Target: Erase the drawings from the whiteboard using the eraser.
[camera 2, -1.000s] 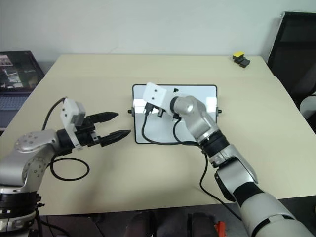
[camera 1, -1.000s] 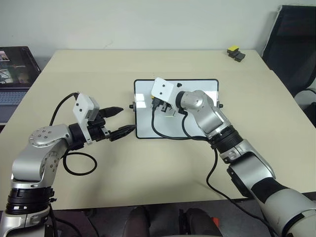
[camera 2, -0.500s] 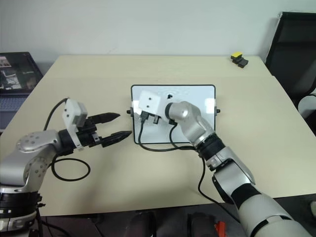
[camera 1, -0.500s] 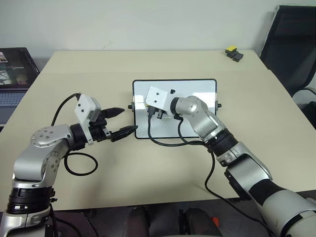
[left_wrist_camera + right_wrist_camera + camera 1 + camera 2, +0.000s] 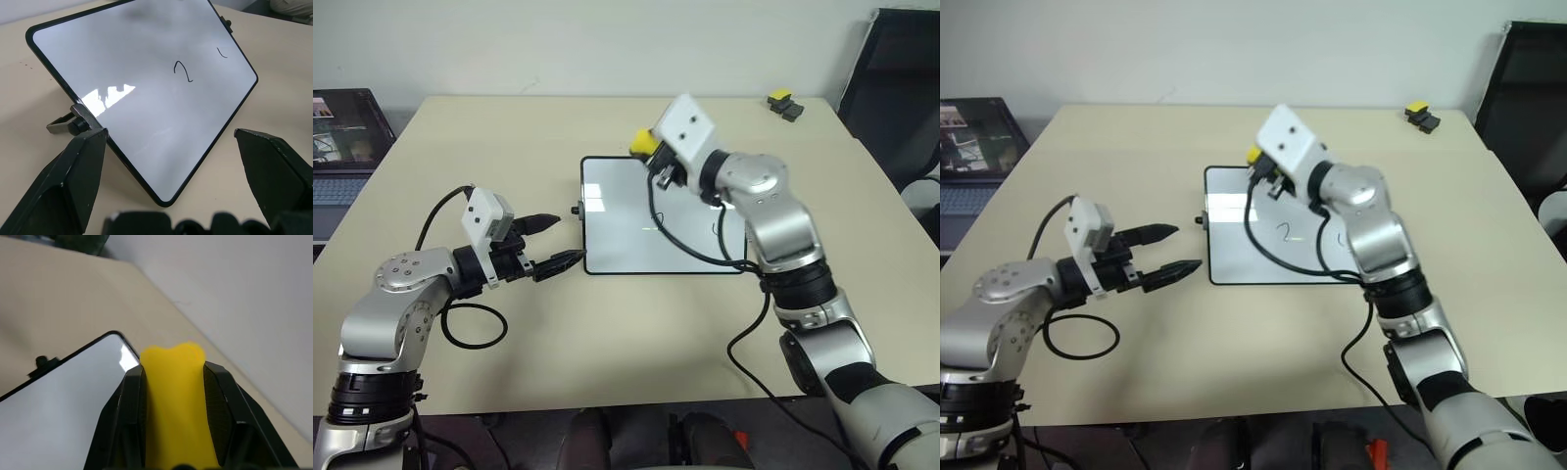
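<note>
The whiteboard (image 5: 626,230) lies flat in the middle of the table. Two of the drawings show on it, a "2" (image 5: 182,72) near the centre and a small "c" (image 5: 222,53) towards its right side. My right gripper (image 5: 651,152) hovers above the board's far left corner, shut on the yellow eraser (image 5: 175,396), whose end sticks out past the fingertips. My left gripper (image 5: 564,239) stands open just off the board's left edge, low over the table, by the black side knob (image 5: 73,126).
The right wrist's black cable (image 5: 677,245) hangs across the board. A black gadget with a yellow cap (image 5: 779,103) sits at the table's far right corner. A laptop (image 5: 342,127) lies off the left side and a black chair (image 5: 896,88) stands at the right.
My right gripper has lifted off the board with the eraser, up and towards the far edge, uncovering the board's middle. The left arm has stayed still.
</note>
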`<control>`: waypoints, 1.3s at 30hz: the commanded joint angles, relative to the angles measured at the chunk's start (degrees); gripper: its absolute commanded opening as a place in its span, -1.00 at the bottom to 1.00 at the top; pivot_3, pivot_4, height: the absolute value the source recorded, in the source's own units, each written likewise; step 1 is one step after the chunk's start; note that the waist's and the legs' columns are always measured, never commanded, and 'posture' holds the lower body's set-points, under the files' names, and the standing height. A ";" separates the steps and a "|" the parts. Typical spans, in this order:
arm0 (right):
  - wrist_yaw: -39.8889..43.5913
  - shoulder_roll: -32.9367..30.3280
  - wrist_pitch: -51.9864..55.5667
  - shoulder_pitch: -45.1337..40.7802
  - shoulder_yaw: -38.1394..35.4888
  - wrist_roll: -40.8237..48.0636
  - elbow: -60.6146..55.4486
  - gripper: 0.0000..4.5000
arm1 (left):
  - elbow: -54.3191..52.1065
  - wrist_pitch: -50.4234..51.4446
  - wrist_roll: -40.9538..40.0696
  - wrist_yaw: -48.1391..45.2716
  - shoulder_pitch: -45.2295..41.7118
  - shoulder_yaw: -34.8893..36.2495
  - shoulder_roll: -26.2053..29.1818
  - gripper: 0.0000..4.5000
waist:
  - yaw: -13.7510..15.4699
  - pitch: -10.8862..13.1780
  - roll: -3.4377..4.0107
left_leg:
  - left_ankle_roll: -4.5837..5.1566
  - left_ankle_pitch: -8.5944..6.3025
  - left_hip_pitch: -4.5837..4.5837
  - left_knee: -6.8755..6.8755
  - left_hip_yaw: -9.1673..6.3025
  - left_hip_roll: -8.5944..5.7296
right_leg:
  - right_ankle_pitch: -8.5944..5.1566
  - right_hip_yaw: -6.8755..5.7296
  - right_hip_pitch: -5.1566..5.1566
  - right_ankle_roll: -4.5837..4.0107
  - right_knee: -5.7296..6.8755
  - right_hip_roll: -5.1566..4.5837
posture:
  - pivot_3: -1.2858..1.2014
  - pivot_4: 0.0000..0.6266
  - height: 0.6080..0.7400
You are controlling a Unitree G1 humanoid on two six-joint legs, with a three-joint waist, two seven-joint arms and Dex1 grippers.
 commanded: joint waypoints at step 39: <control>-10.37 -11.27 18.84 35.56 2.46 5.03 -40.50 -0.43 | 2.36 -2.13 1.52 -4.65 -6.73 -1.86 0.56 1.00 | 0.21 -0.01 -0.04 | 0.00 0.00 0.00 0.05 -0.05 -0.05 | -0.01 0.04 0.04 0.02 0.00 0.32 | 0.03 -0.52 1.00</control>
